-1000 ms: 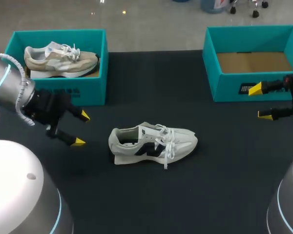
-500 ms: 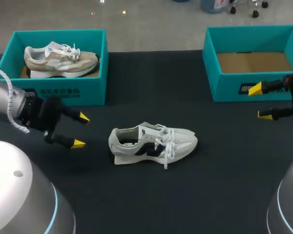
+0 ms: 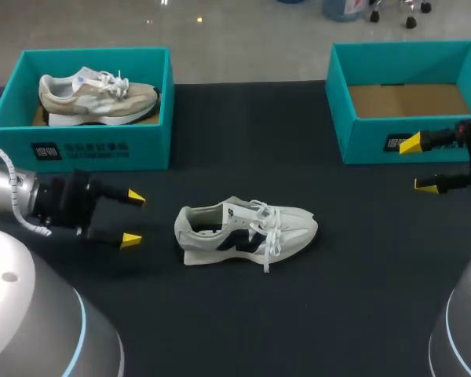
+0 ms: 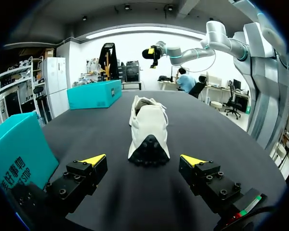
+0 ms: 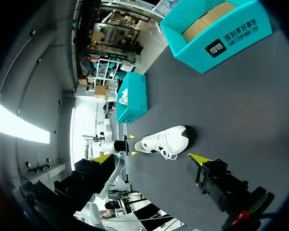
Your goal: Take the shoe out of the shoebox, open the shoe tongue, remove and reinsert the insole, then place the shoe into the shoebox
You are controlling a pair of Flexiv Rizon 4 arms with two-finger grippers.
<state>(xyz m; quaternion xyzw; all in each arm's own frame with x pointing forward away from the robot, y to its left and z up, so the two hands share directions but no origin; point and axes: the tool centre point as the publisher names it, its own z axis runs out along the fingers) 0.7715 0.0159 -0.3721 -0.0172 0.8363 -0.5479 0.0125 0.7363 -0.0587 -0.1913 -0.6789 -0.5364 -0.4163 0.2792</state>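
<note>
A white shoe with dark side marks [image 3: 246, 231] lies on its sole in the middle of the black table, toe to the right. My left gripper [image 3: 133, 217] stands open just left of its heel, nothing between the fingers. In the left wrist view the shoe's heel [image 4: 148, 132] is straight ahead of the left gripper [image 4: 143, 160]. My right gripper [image 3: 414, 164] hangs open at the right edge, in front of the empty teal shoebox [image 3: 357, 141]. The right wrist view shows the shoe [image 5: 165, 141] far ahead of the right gripper [image 5: 151, 158] and that box [image 5: 221, 40] off to one side.
A second teal shoebox [image 3: 102, 147] at the back left holds a beige shoe [image 3: 98, 96]. The black table [image 3: 298, 314] is bare in front of the white shoe.
My left gripper has swung lower and levelled out, its fingers now pointing right at the shoe's heel. The right arm and the shoe have stayed put.
</note>
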